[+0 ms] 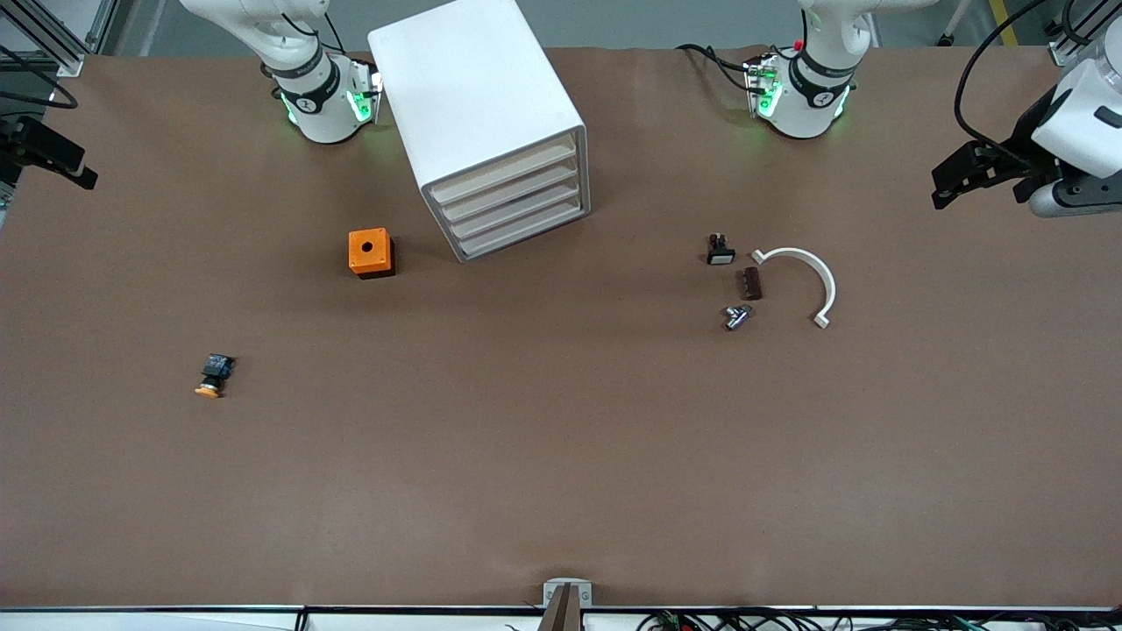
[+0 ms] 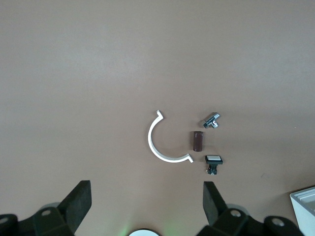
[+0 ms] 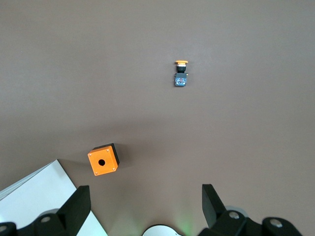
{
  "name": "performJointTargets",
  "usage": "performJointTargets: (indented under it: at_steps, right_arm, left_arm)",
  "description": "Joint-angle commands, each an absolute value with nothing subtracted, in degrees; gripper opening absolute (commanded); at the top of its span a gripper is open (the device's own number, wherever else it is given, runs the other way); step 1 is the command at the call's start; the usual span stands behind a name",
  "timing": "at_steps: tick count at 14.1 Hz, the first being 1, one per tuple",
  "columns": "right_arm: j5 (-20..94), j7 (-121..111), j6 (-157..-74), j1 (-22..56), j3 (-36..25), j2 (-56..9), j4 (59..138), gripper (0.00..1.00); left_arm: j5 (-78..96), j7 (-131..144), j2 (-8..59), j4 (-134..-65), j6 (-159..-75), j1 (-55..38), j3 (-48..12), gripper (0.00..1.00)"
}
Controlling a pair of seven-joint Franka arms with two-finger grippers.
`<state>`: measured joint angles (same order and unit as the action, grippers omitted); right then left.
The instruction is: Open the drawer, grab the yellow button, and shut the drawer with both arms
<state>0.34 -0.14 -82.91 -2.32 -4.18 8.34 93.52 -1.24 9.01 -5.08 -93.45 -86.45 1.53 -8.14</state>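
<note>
The white cabinet [image 1: 478, 105] stands at the table's back, between the two arm bases. Its uppermost drawer [image 1: 504, 170] sits flush with the three lower ones, shut. The button [image 1: 212, 377] lies on the bare table toward the right arm's end, nearer the front camera than the orange box [image 1: 370, 252]. It also shows in the right wrist view [image 3: 181, 73]. My right gripper [image 3: 145, 206] is open and empty, high over the right arm's end of the table [image 1: 53, 156]. My left gripper [image 2: 146, 204] is open and empty, high over the left arm's end [image 1: 955, 180].
Toward the left arm's end lie a white curved part [image 1: 806, 276], a small black part with a white face [image 1: 720, 251], a dark brown block [image 1: 752, 283] and a small metal part [image 1: 736, 316]. The left wrist view shows them too, along with a cabinet corner [image 2: 305, 206].
</note>
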Motion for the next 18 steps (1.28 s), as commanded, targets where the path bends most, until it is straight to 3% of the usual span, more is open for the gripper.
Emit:
performJointTargets:
  at_steps: [1,18]
  right_arm:
    - [0.79,-1.32,-84.11,-2.64,-3.87,9.76,95.54,1.0]
    - [-0.17,-4.92,-85.6,-2.46,-3.08,10.55,97.47,1.0]
  left_arm:
    - [-0.53,8.35,-6.33,-94.31,-86.4,1.93,-8.26,1.0]
    - [-1.32,8.7,-4.22,-90.26,-84.47,2.11,-7.56,1.0]
